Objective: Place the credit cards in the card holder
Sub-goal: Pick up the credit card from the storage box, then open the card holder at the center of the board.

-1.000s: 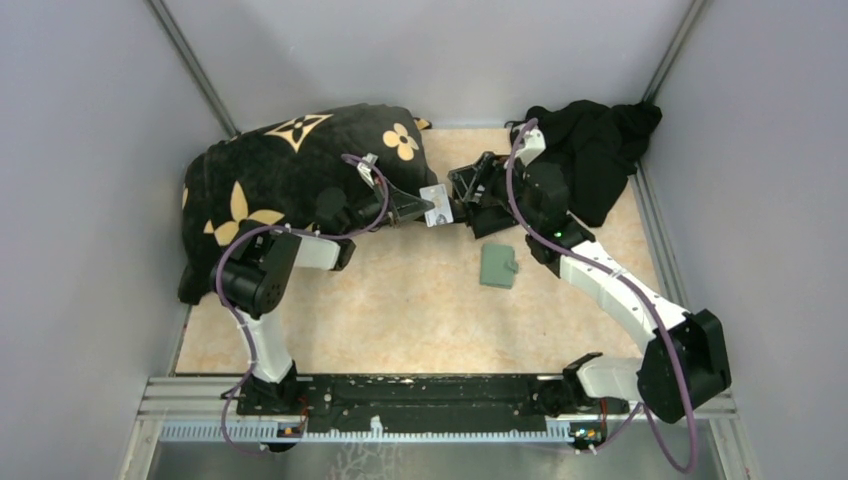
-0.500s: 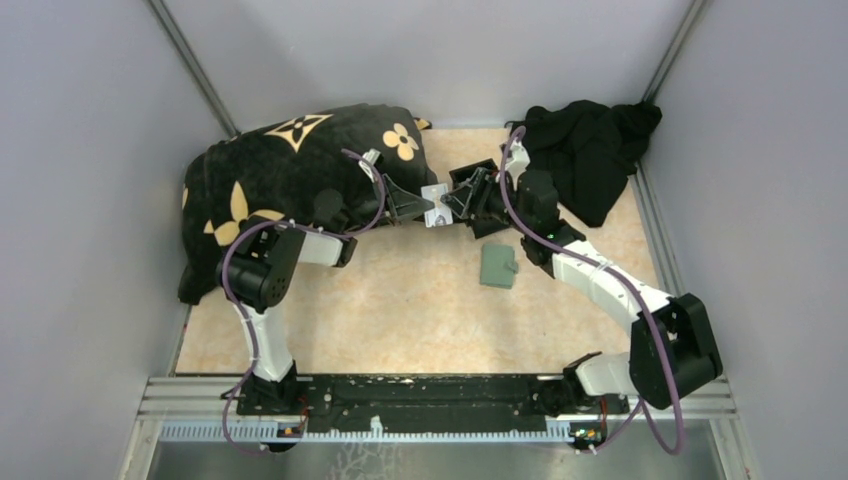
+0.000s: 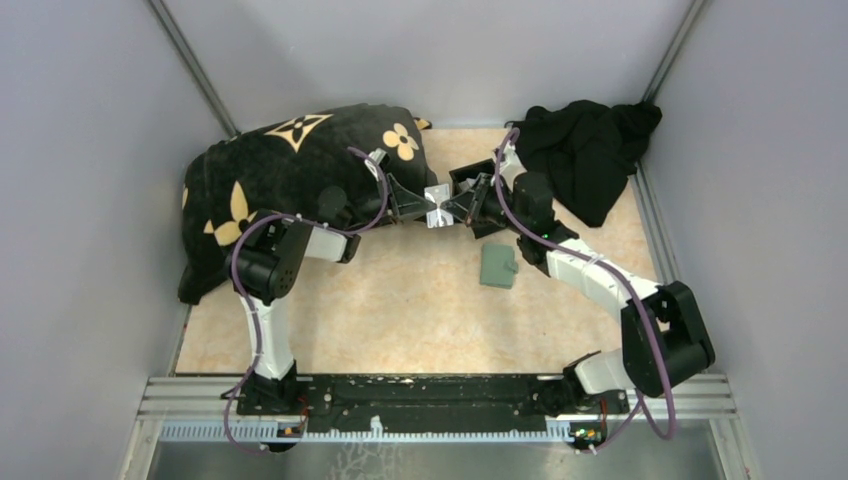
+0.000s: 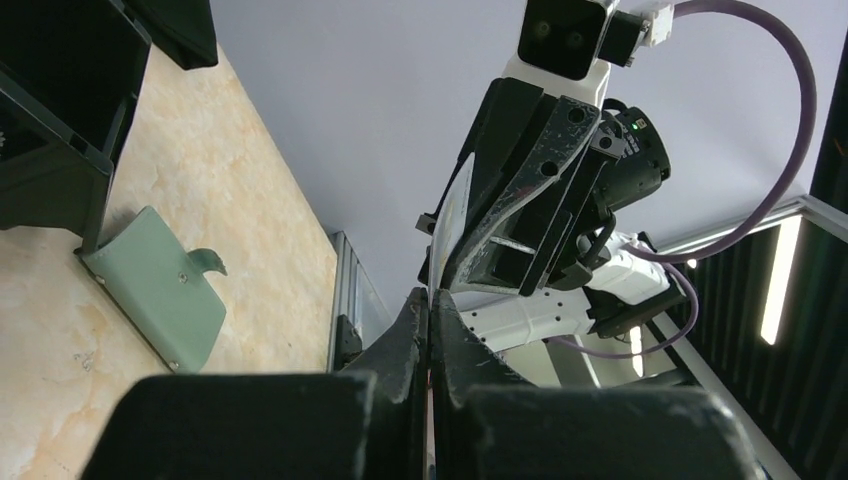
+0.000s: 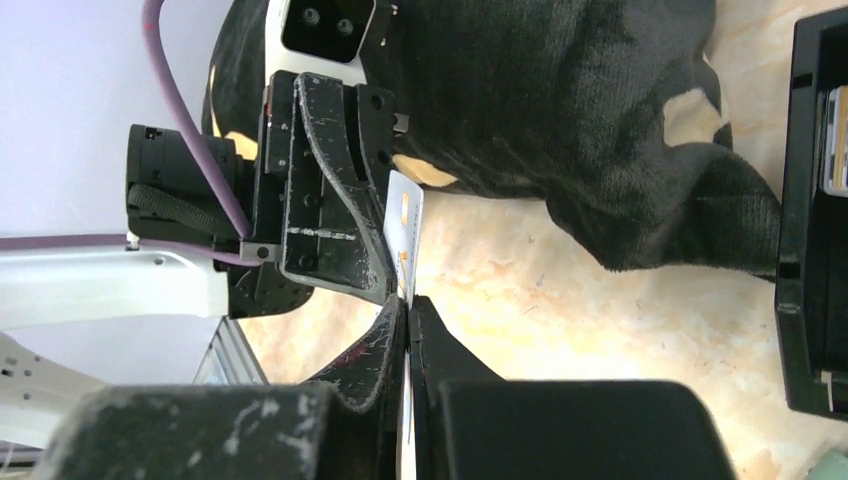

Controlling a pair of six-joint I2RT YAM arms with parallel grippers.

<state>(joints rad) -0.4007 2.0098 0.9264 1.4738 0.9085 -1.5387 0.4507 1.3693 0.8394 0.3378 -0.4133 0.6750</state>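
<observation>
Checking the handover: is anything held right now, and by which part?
One credit card is pinched at opposite edges: the left gripper grips one edge, the right gripper the other.

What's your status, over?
Left end effector and right end effector both shut on one credit card, mid-air. Card holder flat on table, apart from both. Black box beside the handover.

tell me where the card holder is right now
In the top view the card holder lies flat on the table, right of centre, beside the right arm.
</observation>
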